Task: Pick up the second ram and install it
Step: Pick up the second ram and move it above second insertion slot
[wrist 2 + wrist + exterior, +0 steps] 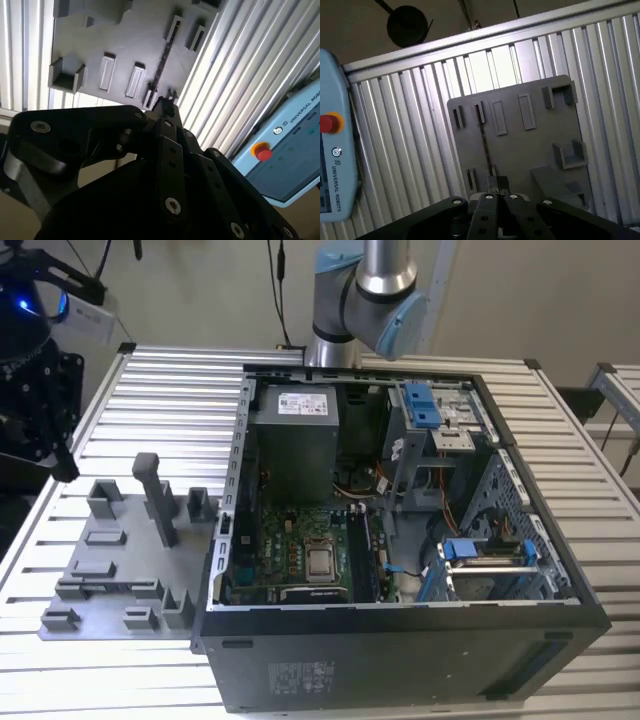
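The second ram [484, 142] is a thin dark stick standing on its edge between slotted blocks on the light-grey holder plate [520, 155]. In the second wrist view the second ram [161, 65] runs across the same holder plate [100, 40]. My gripper [497, 183] hangs well above the plate, in line with one end of the stick and apart from it. In the second wrist view the gripper [165, 103] shows nothing held. In the exterior view the gripper [60, 465] is high at the exterior view's left, over the holder plate [110, 580].
An open computer case [400, 650] lies at the exterior view's right of the plate, its motherboard [300, 555] and black memory slots [365, 550] facing up. A teach pendant [335, 150] with a red button lies on the ribbed aluminium table [170, 380]. Upright grey blocks [160, 500] rise from the plate.
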